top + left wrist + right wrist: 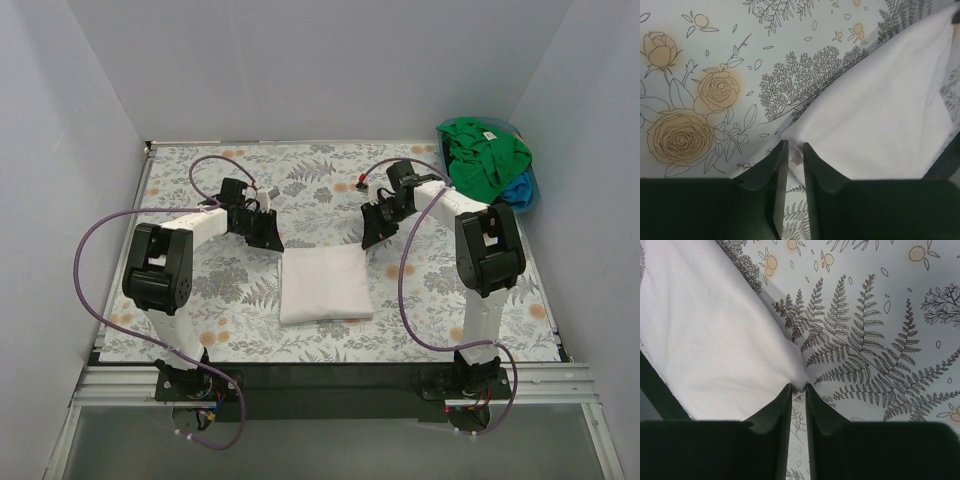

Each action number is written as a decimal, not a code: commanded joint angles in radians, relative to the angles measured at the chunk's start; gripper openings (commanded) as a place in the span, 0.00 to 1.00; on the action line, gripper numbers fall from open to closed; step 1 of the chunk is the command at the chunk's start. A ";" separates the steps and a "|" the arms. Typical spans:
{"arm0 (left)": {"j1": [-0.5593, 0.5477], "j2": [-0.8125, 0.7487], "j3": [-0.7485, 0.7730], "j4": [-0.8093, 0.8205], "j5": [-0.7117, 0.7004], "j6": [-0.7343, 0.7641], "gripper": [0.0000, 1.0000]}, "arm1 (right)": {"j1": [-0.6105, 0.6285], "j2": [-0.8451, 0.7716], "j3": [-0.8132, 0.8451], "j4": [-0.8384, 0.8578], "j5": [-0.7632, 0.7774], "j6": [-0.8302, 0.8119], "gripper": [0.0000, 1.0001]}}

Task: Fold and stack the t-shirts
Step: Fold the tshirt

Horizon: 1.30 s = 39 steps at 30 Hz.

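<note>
A white t-shirt lies folded into a rectangle on the floral table cloth, in the middle. My left gripper sits at its far left corner and is shut on that corner, as the left wrist view shows, with the white fabric spreading right. My right gripper sits at the far right corner and is shut on it; in the right wrist view the white cloth spreads left. A green t-shirt lies heaped over a blue one at the back right.
The floral table cloth covers the whole table. White walls stand close on the left, back and right. Purple cables loop off both arms. The table's black front edge runs along the bottom.
</note>
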 commanded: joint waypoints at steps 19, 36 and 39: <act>0.006 -0.151 -0.136 -0.045 0.139 -0.137 0.40 | -0.006 -0.121 -0.189 -0.012 -0.120 0.072 0.46; -0.024 -0.090 -0.122 -0.017 0.100 -0.157 0.25 | 0.010 -0.046 -0.171 0.005 -0.135 0.085 0.32; -0.024 -0.108 -0.130 -0.019 0.094 -0.159 0.13 | 0.010 -0.048 -0.172 0.003 -0.132 0.085 0.19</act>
